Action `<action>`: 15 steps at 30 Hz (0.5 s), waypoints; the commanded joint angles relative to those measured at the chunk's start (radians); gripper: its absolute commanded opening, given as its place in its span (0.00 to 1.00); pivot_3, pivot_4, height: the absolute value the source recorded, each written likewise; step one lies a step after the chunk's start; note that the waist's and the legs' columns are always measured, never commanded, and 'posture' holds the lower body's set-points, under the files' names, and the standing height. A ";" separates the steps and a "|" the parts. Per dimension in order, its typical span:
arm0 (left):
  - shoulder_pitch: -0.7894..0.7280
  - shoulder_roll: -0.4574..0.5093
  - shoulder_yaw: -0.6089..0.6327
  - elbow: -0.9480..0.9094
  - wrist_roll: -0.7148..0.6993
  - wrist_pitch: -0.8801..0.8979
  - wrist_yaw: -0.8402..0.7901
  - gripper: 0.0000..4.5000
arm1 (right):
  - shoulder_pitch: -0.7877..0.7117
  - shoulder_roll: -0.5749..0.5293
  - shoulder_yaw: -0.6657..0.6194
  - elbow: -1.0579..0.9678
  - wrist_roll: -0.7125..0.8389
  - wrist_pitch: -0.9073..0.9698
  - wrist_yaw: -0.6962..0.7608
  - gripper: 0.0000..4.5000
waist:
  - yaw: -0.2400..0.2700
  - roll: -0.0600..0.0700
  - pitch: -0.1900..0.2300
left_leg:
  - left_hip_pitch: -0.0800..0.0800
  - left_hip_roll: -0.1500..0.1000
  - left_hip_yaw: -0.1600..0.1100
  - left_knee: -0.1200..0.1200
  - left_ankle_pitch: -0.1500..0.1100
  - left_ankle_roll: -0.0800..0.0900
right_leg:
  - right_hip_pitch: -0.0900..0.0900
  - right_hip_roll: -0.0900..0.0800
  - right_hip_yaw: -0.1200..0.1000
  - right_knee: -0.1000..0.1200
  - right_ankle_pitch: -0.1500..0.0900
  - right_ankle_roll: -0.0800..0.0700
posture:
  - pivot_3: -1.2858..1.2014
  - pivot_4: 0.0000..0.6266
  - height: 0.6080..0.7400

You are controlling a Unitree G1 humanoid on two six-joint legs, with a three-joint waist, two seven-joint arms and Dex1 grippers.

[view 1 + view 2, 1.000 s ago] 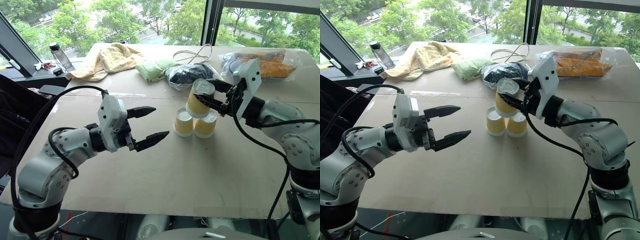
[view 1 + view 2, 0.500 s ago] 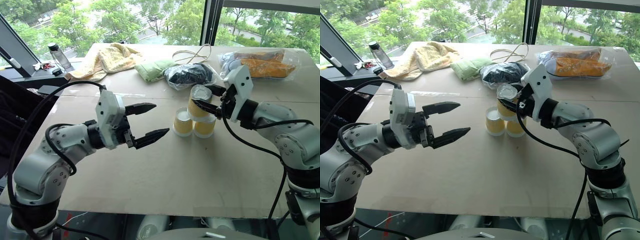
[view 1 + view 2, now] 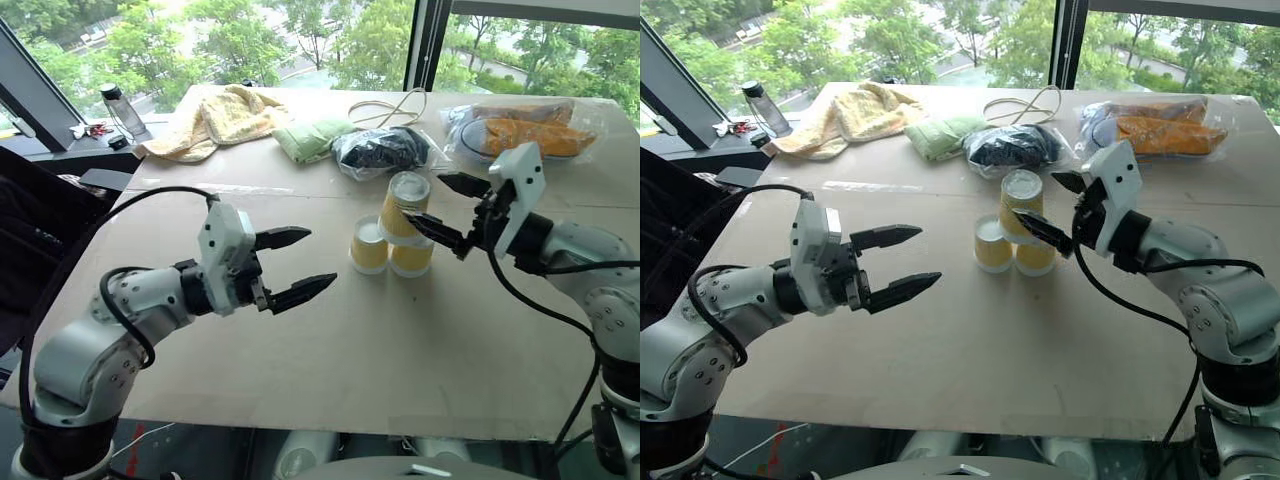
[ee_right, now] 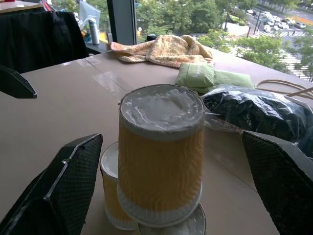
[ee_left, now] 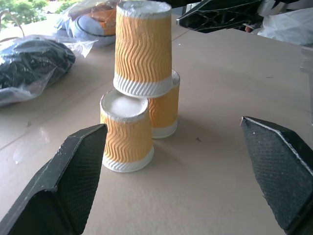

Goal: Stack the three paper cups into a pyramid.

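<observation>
The three paper cups stand upside down near the middle of the table as the pyramid. Two base cups [image 3: 368, 246] [image 3: 411, 257] stand side by side, and the ribbed top cup [image 3: 403, 207] rests across them. My right gripper [image 3: 448, 210] is open just right of the top cup, its fingers apart from the cup and holding nothing. In the right wrist view the top cup [image 4: 161, 152] stands free between the spread fingers. My left gripper [image 3: 318, 259] is open and empty, left of the stack and pointing at it. The left wrist view shows the stack [image 5: 143, 49] ahead.
At the back of the table [image 3: 400, 370] lie a yellow towel [image 3: 215, 120], a green cloth [image 3: 310, 138], a black bag [image 3: 380, 150], a cable [image 3: 385, 108] and an orange pack in plastic [image 3: 525, 125]. A bottle [image 3: 120, 110] stands beyond the far left corner.
My right gripper opened, let go of the top cup and drew back to the right. The cup stays on the two base cups. My left gripper sank slightly.
</observation>
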 commanded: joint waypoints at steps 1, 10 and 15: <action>0.089 -0.018 -0.040 -0.025 0.072 -0.076 -0.005 1.00 | 0.077 0.005 -0.123 0.002 0.041 -0.159 0.123 0.99 | -0.004 0.000 0.000 | 0.000 0.000 0.000 0.000 0.000 0.000 | 0.000 0.000 0.000 0.000 0.000 0.000 | 0.52 0.24 1.00; 0.264 -0.126 -0.142 0.232 0.408 -0.398 0.036 1.00 | 0.379 0.031 -0.001 0.502 -0.256 -0.721 0.463 0.99 | -0.003 0.000 -0.001 | 0.010 0.001 0.003 0.000 -0.005 0.000 | 0.008 0.000 0.001 0.001 -0.002 -0.003 | 0.52 0.24 1.00; 0.276 -0.170 -0.188 0.298 0.474 -0.481 0.042 1.00 | 0.366 0.093 0.007 0.639 -0.240 -0.828 0.520 0.99 | -0.003 0.002 0.000 | 0.011 0.001 0.004 0.000 -0.005 0.000 | 0.008 0.000 0.003 0.002 -0.001 0.000 | 0.52 0.24 1.00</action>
